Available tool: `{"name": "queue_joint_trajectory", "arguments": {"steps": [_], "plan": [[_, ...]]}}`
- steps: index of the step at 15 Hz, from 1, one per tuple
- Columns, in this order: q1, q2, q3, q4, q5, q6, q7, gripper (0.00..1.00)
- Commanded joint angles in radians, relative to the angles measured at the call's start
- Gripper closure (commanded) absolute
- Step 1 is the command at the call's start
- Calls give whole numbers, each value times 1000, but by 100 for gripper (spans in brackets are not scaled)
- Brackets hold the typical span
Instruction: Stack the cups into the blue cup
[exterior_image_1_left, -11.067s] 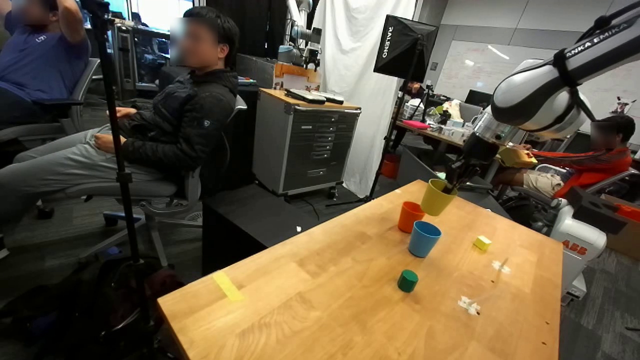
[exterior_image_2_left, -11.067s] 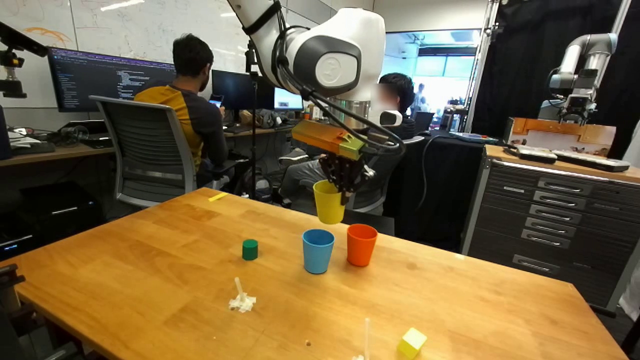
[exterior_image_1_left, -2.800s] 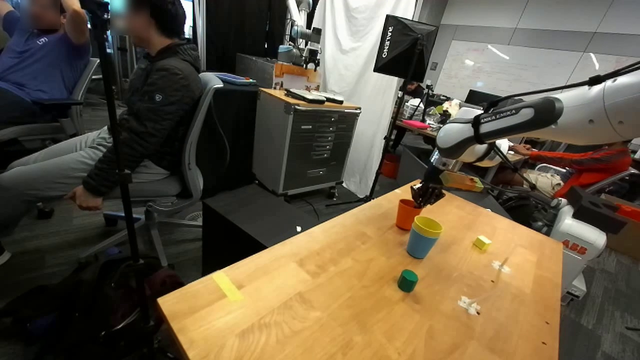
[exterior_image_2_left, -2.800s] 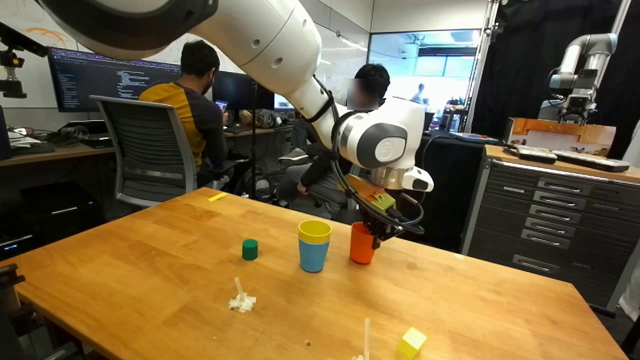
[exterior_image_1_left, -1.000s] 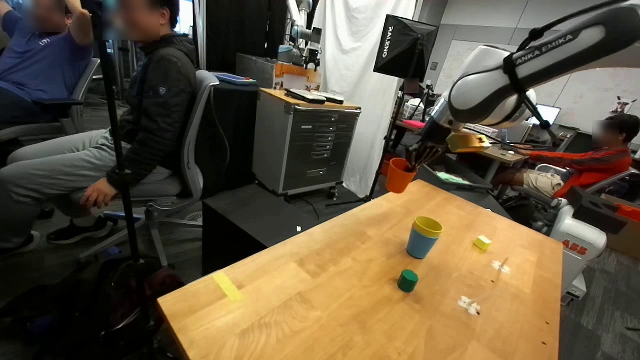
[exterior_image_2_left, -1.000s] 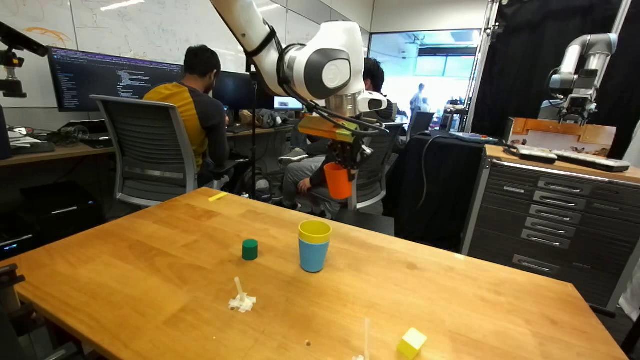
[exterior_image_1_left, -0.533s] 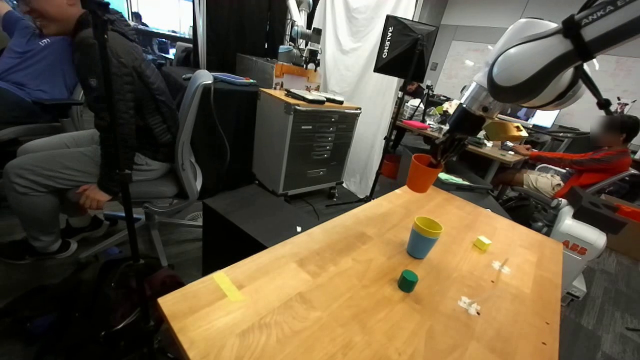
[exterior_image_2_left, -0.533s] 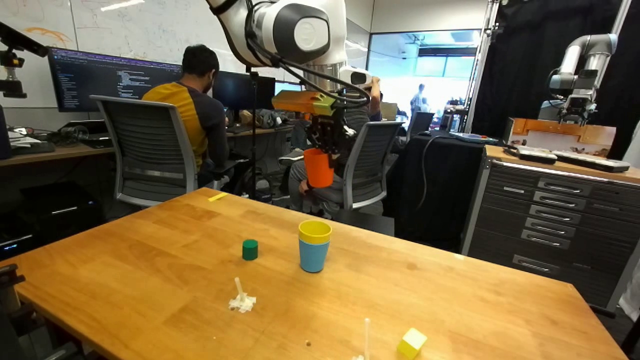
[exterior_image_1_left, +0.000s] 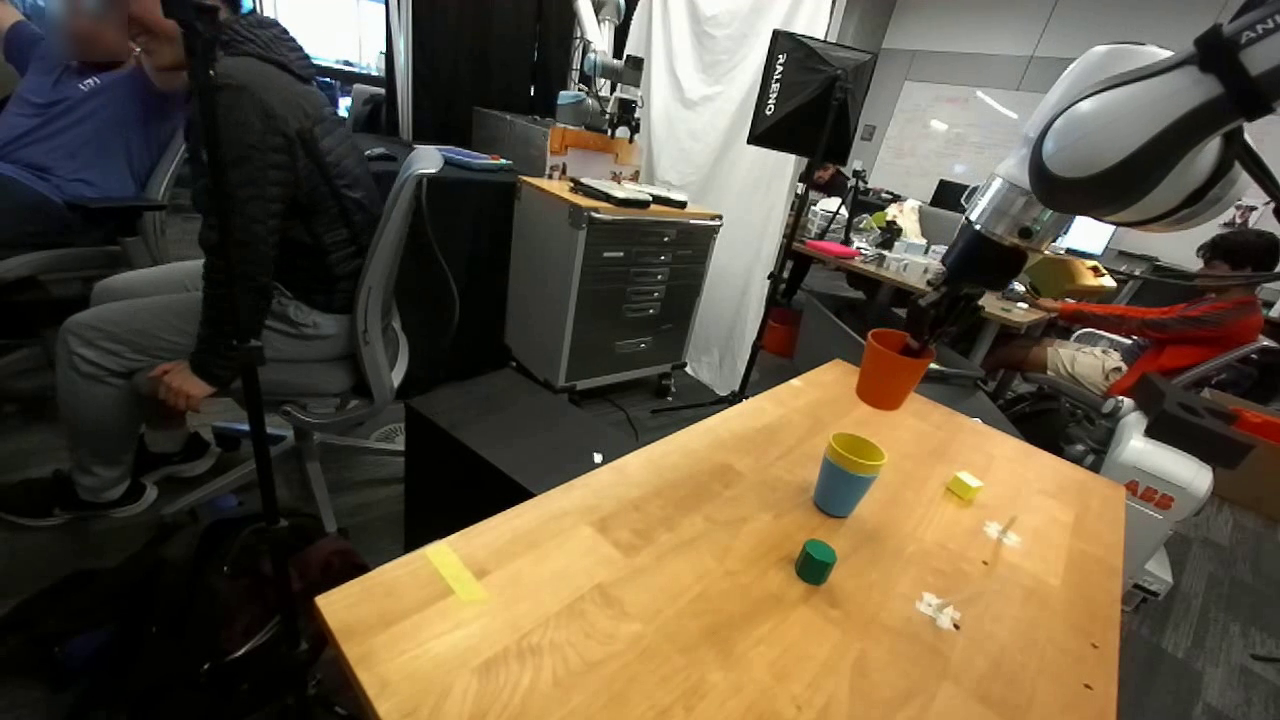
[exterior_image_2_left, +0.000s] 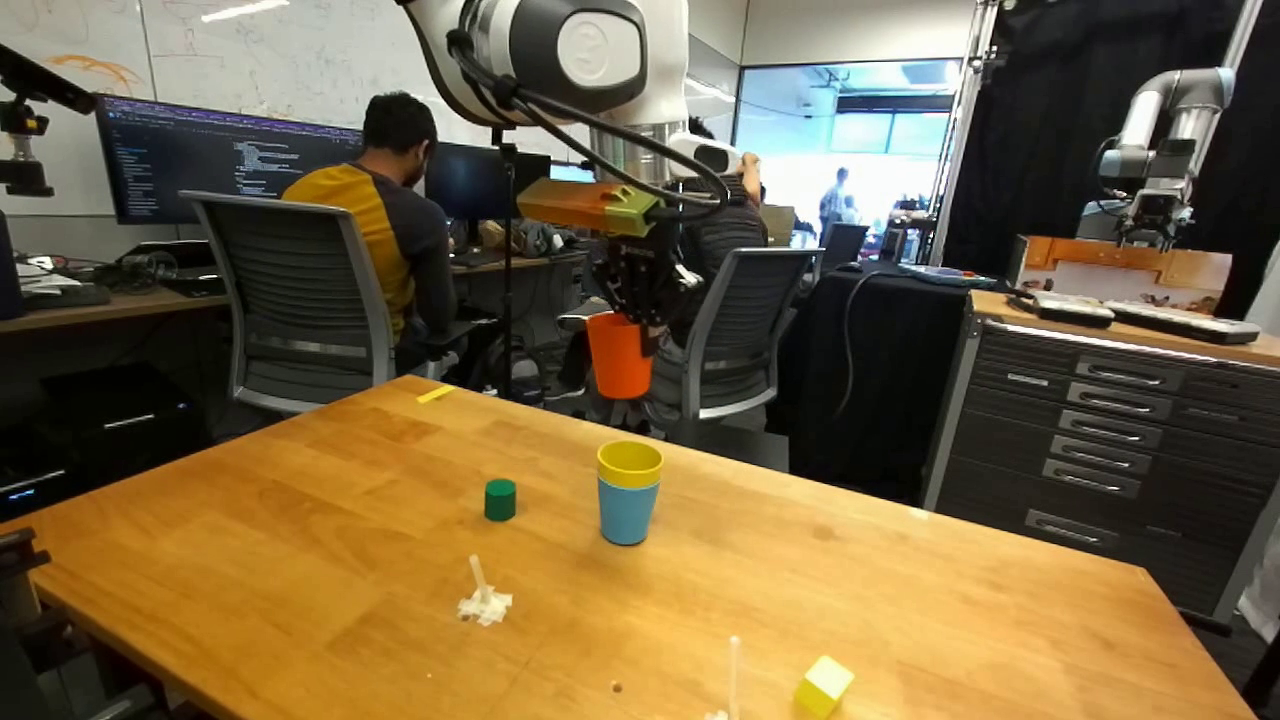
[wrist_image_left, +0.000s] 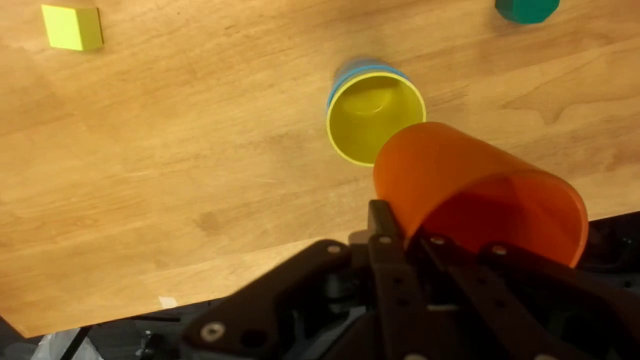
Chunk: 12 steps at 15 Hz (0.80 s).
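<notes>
The blue cup stands upright on the table with the yellow cup nested in it, its yellow rim band showing above the blue. The orange cup hangs in the air, slightly tilted, above and behind that stack in this exterior view. My gripper is shut on the orange cup's wall, one finger outside and the other inside it. In the wrist view, the base of the orange cup overlaps the lower right rim of the yellow cup. The inner fingertip is hidden by the cup wall.
A green block stands beside the stack on the wooden table. A yellow cube lies on the table too. Two thin clear sticks, one at a taped base, rise from the tabletop. A person sits on a chair beyond the table edge.
Over the last seconds the yellow cup went into the blue cup, and the orange cup was gripped and lifted. In the last half second the orange cup moved toward the stack and a little lower.
</notes>
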Motion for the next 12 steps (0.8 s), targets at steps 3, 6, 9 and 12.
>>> {"name": "queue_joint_trajectory", "arguments": {"steps": [3, 6, 9, 12], "plan": [[-50, -9, 13, -35, 99, 33, -120, 97], [-71, 7, 28, -25, 140, 49, -178, 97], [-84, 32, 38, -7, 171, 34, -220, 97], [-91, 59, 44, 5, 183, 33, -242, 97]]}}
